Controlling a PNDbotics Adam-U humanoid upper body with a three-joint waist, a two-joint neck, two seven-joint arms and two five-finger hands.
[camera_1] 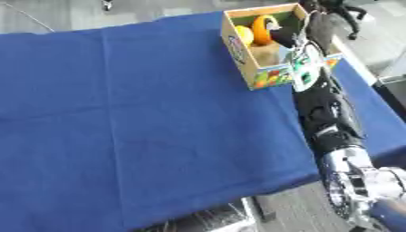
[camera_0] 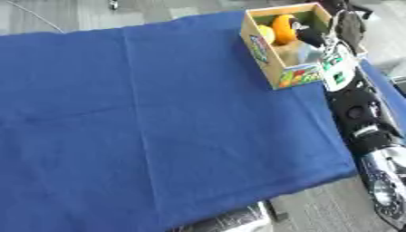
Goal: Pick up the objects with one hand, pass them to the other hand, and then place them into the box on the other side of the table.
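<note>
The right hand (camera_1: 292, 34) reached over the box (camera_0: 269, 63) at the far right of the blue cloth-covered table (camera_0: 158, 127), its dark fingers dipping inside among the contents, and whether those fingers were apart or clamped on something could not be told, since the wrist and the white-and-green forearm piece hid them. The left hand showed in neither view. Inside the box lay an orange fruit (camera_0: 284, 21) and a yellow fruit (camera_0: 266, 33), close together toward the far left corner; what the hand itself carried, if anything, was hidden. This looked like the placing step at the box, with the cloth bare of other objects in view. To do it well, the hand wanted to go low enough that a release would drop the thing only a little way onto the floor of the box, in the nearer part not taken by the fruits, and then lift straight up rather than sideways, because the forearm lay over the box's near wall and a sideways pull could have dragged or tipped the light box.
</note>
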